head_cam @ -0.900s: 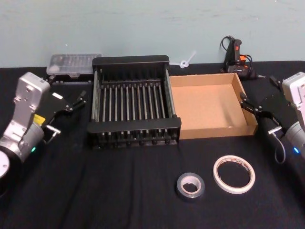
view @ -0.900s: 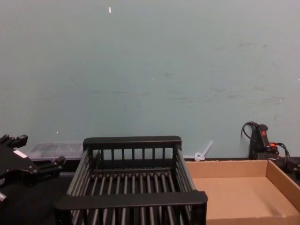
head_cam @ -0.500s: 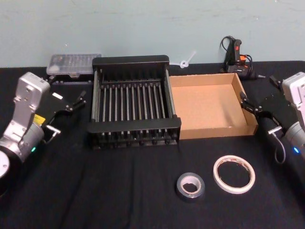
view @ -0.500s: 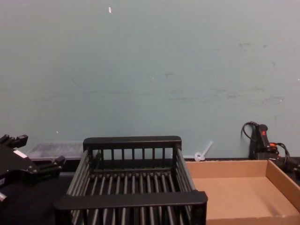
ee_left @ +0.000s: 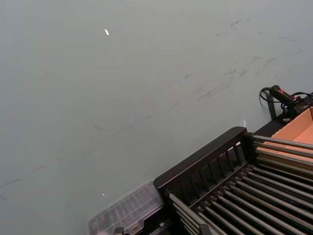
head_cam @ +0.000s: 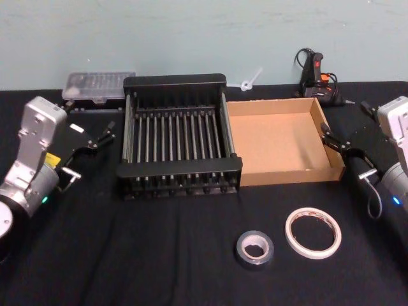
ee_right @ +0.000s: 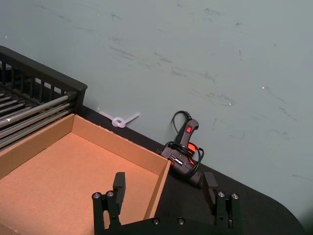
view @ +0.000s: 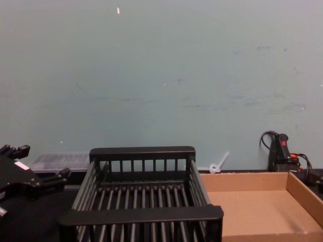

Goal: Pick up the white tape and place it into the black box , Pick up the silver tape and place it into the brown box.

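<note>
The white tape (head_cam: 312,233) lies flat on the black cloth at the front right. The smaller silver tape (head_cam: 255,248) lies just left of it. Behind them stand the black box (head_cam: 178,167) and, touching its right side, the brown box (head_cam: 280,140); both have nothing in them. My left gripper (head_cam: 104,134) hovers open to the left of the black box (view: 141,214). Its fingers (view: 63,173) also show in the chest view. My right gripper (head_cam: 333,141) is open at the brown box's right wall, and its fingers (ee_right: 119,183) straddle that wall's far corner. Both grippers are well behind the tapes.
A clear plastic case (head_cam: 99,86) lies to the left of the black box's back end. A black and orange glue gun (head_cam: 315,73) and a white zip tie (head_cam: 248,81) sit along the back edge by the teal wall. Open black cloth surrounds the tapes.
</note>
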Robot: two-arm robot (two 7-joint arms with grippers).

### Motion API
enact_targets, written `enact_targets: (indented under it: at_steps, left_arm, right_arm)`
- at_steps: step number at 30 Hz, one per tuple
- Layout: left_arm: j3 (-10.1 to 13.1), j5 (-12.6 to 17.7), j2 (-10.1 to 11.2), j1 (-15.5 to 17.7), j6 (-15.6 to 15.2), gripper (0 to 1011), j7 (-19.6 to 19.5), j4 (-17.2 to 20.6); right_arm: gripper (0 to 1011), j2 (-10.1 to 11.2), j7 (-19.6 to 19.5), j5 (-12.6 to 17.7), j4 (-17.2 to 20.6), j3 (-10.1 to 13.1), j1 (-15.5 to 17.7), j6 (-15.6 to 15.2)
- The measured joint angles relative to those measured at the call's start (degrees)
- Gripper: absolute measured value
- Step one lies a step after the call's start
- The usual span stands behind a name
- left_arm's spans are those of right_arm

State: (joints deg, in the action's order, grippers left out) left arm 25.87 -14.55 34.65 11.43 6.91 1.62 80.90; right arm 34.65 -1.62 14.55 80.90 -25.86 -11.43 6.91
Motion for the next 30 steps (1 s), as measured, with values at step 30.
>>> enact_targets:
  at_steps: [30]
  left_arm:
    - [0.0,0.0,0.0,0.0,0.0,1001,0.0,0.0]
  right_arm:
    - [1000,4.86,10.56,9.71,8.16,8.0,4.14,-7.76]
